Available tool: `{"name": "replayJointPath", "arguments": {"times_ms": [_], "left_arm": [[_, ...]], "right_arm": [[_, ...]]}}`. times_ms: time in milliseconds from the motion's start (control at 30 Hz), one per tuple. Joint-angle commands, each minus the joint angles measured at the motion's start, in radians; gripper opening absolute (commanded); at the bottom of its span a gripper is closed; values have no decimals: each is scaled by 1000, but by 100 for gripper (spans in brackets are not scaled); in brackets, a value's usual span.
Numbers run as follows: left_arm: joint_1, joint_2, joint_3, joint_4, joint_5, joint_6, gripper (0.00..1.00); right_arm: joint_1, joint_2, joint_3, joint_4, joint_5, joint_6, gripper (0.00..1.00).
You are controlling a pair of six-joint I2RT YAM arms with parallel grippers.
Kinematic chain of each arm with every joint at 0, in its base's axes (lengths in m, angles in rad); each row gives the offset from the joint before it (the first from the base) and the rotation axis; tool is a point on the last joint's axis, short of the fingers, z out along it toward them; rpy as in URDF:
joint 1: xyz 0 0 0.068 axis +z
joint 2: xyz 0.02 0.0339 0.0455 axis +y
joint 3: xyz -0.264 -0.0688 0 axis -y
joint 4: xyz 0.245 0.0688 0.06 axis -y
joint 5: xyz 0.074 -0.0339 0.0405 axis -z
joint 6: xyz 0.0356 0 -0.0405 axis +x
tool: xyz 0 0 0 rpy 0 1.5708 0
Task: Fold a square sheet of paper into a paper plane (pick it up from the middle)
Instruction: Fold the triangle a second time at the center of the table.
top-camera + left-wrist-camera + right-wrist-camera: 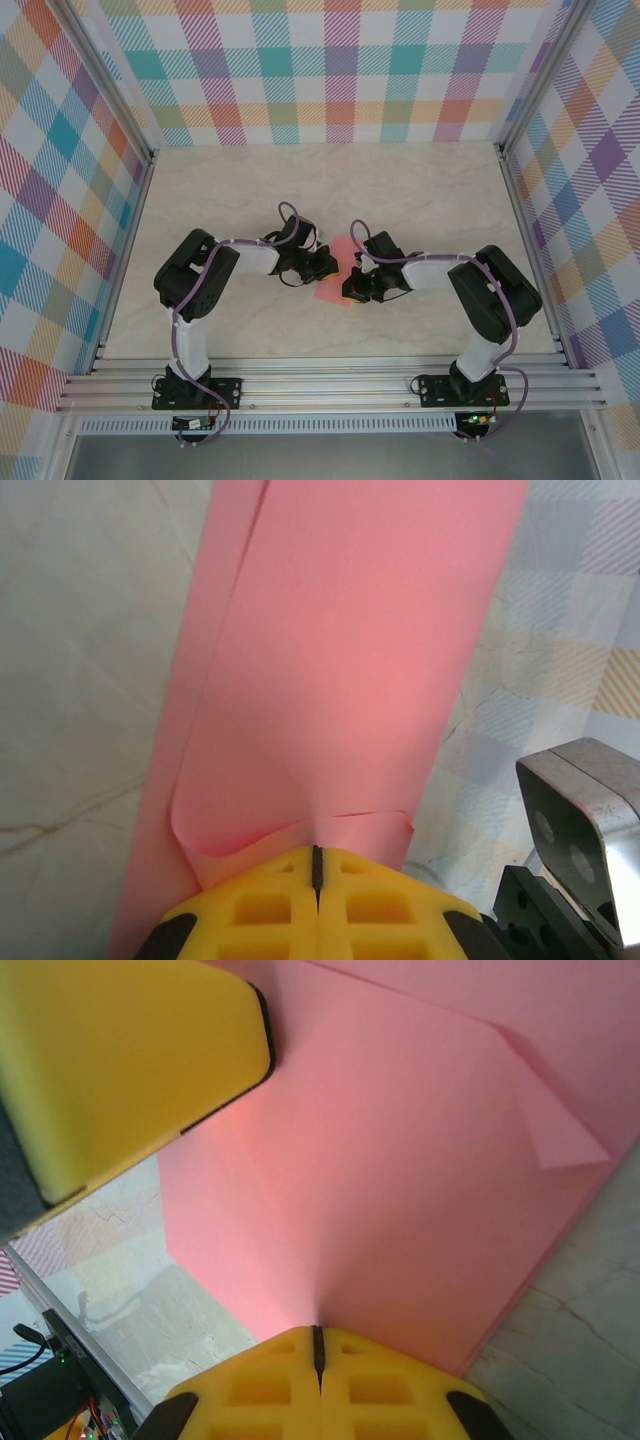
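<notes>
Right now the square sheet of paper (327,292) sits between both arms at the middle of the table (420,190), long axis running far-to-near, the left gripper (316,860) pinched shut on one side edge, the right gripper (318,1338) clamped on the opposite, equally close.

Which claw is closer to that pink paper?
Neither, left and right tie: the left claw is shut on the pink paper from its left side, the right claw from its right.
</notes>
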Motion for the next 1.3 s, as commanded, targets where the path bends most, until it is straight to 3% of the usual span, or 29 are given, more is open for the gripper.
{"name": "replayJointPath", "arguments": {"times_ms": [0, 400, 567, 767, 967, 1267], "left_arm": [[67, 41, 18, -70, -61, 49, 0], [163, 68, 108, -178, -28, 142, 0], [172, -51, 91, -202, -6, 138, 0], [100, -148, 63, -211, 25, 137, 0], [21, -66, 85, -185, 53, 133, 0], [3, 43, 116, -188, 40, 134, 0]], "right_arm": [[2, 47, -22, -159, 61, -43, 4], [-3, 61, -18, -156, 30, -56, 5], [-3, 51, -1, -156, 28, -40, 6], [-3, 42, 32, -167, 25, -41, 6], [-3, 36, 31, -144, 31, -19, 7], [-3, -7, 67, -130, -5, 0, 10]]}}
